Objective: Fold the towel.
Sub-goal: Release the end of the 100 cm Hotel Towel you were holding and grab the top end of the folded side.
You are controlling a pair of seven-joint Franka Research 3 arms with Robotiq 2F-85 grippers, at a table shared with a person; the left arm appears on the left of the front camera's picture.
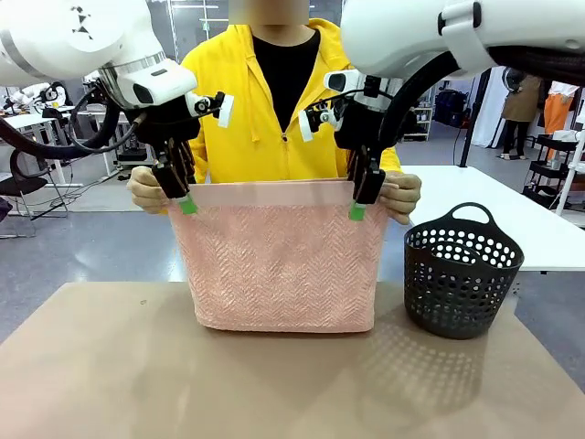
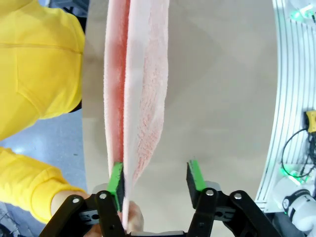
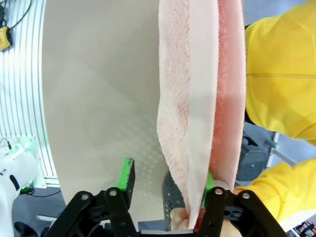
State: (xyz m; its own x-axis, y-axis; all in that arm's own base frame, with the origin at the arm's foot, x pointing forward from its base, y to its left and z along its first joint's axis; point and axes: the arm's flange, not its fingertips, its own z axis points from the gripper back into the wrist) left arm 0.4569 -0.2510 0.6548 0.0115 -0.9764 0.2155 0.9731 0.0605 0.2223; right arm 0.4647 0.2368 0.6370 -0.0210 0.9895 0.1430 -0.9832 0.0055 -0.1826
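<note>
The towel (image 1: 283, 265) hangs doubled from the person's hands (image 1: 144, 189), its lower fold touching the table (image 1: 91, 366) left of the basket (image 1: 462, 274). The left gripper (image 1: 187, 205) and right gripper (image 1: 357, 211) sit at its top corners, jaws apart, gripping nothing.

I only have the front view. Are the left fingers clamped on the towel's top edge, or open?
Observer: Open. In the left wrist view, the left gripper has one pad against the towel and the other well clear of it.
Operator: And the right?
Observer: The right gripper is open too. The towel lies against one finger only.
Operator: Is the cloth single or doubled?
Observer: Doubled. Two layers hang side by side from the top edge.
</note>
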